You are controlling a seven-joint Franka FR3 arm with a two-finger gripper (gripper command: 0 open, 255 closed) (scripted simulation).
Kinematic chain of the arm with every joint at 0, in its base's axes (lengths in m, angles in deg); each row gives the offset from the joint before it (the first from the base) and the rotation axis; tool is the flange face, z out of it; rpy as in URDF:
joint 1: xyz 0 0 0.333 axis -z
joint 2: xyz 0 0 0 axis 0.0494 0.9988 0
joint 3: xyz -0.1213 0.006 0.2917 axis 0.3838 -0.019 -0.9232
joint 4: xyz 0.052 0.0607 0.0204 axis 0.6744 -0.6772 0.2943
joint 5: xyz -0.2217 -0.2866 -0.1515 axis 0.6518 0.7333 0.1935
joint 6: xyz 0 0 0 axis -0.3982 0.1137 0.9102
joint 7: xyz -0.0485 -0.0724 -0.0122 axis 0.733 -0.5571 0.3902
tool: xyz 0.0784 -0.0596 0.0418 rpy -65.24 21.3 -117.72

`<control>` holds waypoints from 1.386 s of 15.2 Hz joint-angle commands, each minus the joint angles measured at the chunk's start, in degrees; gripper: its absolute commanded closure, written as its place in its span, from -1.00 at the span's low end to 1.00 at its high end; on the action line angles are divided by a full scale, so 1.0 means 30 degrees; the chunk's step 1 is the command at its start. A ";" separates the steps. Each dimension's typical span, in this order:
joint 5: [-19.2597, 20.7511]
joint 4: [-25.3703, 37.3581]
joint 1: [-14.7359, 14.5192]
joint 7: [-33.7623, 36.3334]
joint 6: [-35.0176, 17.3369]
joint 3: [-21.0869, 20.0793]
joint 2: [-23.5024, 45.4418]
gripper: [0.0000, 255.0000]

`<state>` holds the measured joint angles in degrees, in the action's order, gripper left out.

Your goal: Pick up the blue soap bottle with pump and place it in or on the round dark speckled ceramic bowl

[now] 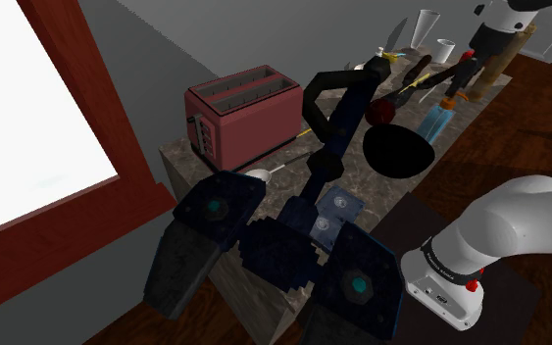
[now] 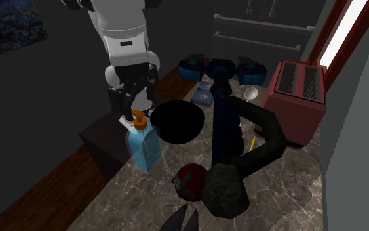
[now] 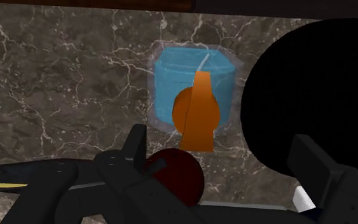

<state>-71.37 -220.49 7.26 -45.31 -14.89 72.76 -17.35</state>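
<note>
Wrist view shows the gripper with its two fingers spread apart and holding nothing, poised above the soap bottle, whose orange pump points up toward the camera. One finger lies over the edge of the black bowl instead of over bare tabletop. The bottle stands upright on the tabletop just beside the bowl; whether they touch I cannot tell. The main risk, as I judge it, is a straight descent: that finger would strike the bowl's rim and shove the bowl or stall the arm. The pump's spout juts to one side, so a finger catching it could tip the tall bottle. A grip on the slim pump neck alone might also slip during the lift.
</note>
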 commanded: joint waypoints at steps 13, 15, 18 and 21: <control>0.0510 -0.1581 0.0177 -0.0326 -0.1957 0.0776 0.0315 -1.00; 0.0510 -0.1580 0.0177 -0.0326 -0.1957 0.0776 0.0315 -1.00; 0.0509 -0.1580 0.0177 -0.0325 -0.1956 0.0776 0.0315 1.00; 0.0509 -0.1577 0.0176 -0.0327 -0.1955 0.0776 0.0317 1.00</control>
<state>-69.84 -225.22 7.79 -46.29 -20.76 75.09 -16.41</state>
